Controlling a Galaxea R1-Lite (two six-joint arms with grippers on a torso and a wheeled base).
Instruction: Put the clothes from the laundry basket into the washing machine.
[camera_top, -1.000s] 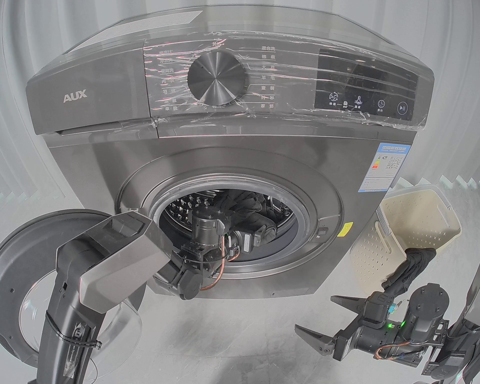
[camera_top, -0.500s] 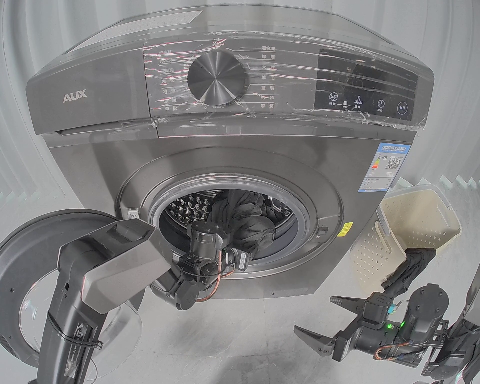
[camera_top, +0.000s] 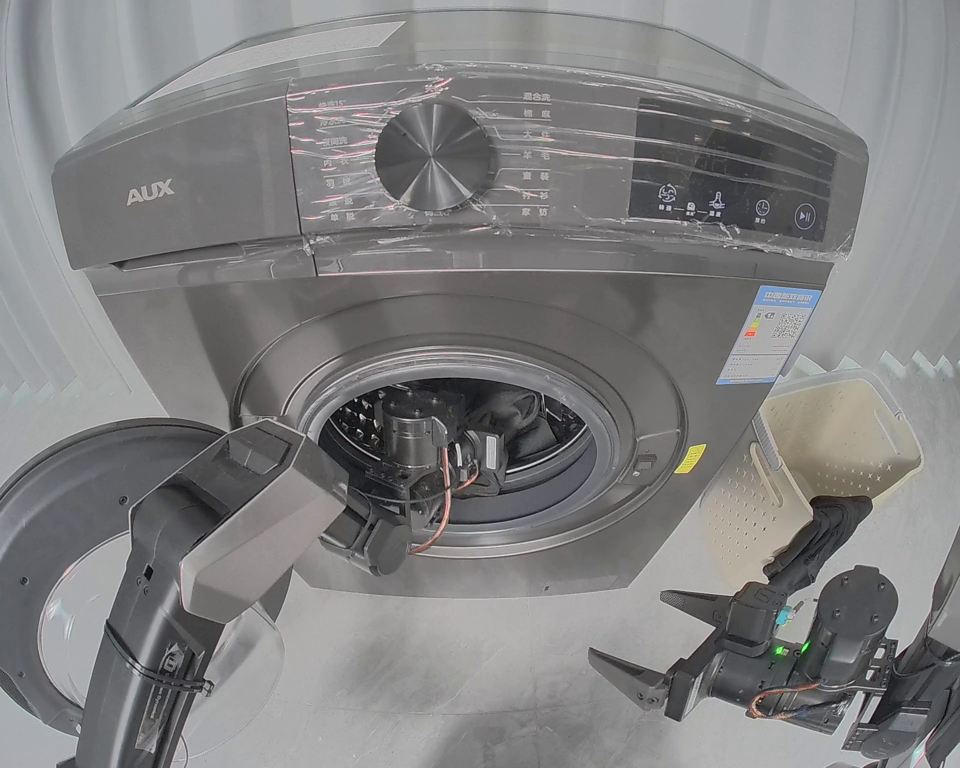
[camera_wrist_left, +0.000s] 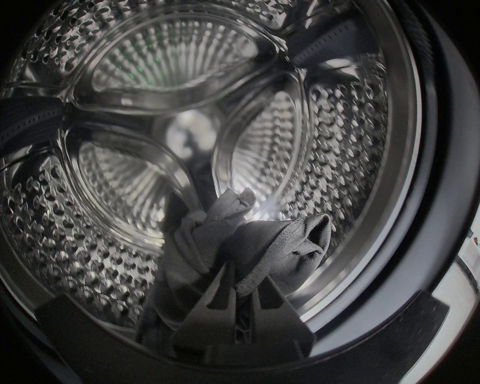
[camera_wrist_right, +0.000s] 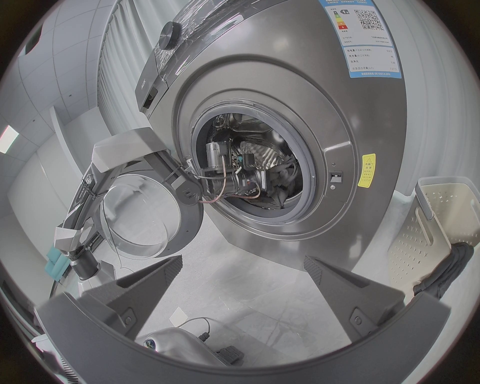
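Left gripper (camera_wrist_left: 243, 280) sat inside washing machine (camera_top: 450, 300) drum (camera_wrist_left: 125, 165), jaws clamped on dark garment (camera_wrist_left: 280, 245). Right gripper (camera_top: 630, 630) jaws stood wide apart, empty. Second garment (camera_top: 825, 535) hung over laundry basket (camera_top: 850, 430) rim. Fabric judged light, limp, non-fragile: pinch bunched fold.

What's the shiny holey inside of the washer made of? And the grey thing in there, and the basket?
Drum: looks like polished metal, probably steel; it mirrors light and is punched with little holes.
Grey garment: soft, matte fabric; it folds and crumples.
Laundry basket: cream plastic, it seems; smooth stiff walls with neat rows of holes.
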